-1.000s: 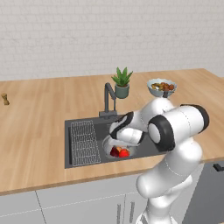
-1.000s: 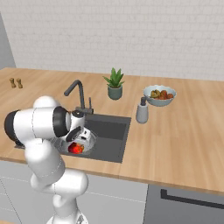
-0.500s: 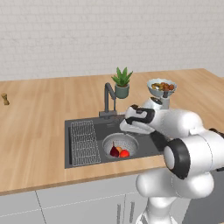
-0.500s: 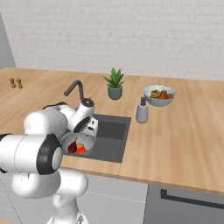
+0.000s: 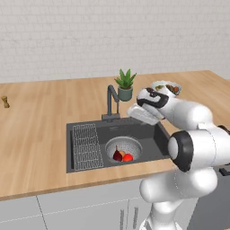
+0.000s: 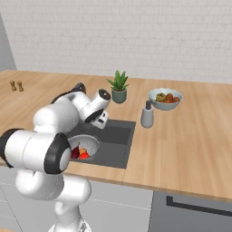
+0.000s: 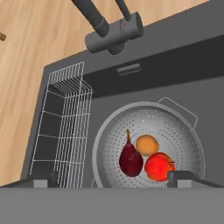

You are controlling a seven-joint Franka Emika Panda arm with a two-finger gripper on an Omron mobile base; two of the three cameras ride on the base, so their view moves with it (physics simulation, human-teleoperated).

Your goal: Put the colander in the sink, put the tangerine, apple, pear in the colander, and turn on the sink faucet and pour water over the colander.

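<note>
Hand view, left to right: wire rack (image 7: pixel 65 127), then colander (image 7: pixel 114 131) in the sink (image 7: pixel 183 65) holding pear (image 7: pixel 130 159), tangerine (image 7: pixel 147 145), apple (image 7: pixel 158 166). Gripper (image 7: pixel 107 178) jaws apart, empty. Next, approach the faucet (image 7: pixel 114 33) lever squarely.

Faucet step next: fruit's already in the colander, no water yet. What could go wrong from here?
1. The faucet stands at the sink's back rim, while the colander sits toward the front. If the spout isn't swung over it, the water may miss.
2. The gripper hovers close beside the slim faucet; a loose approach could knock the spout instead of working the handle.
3. The tangerine, apple and pear lie loose, so a bumped colander could shift them.
</note>
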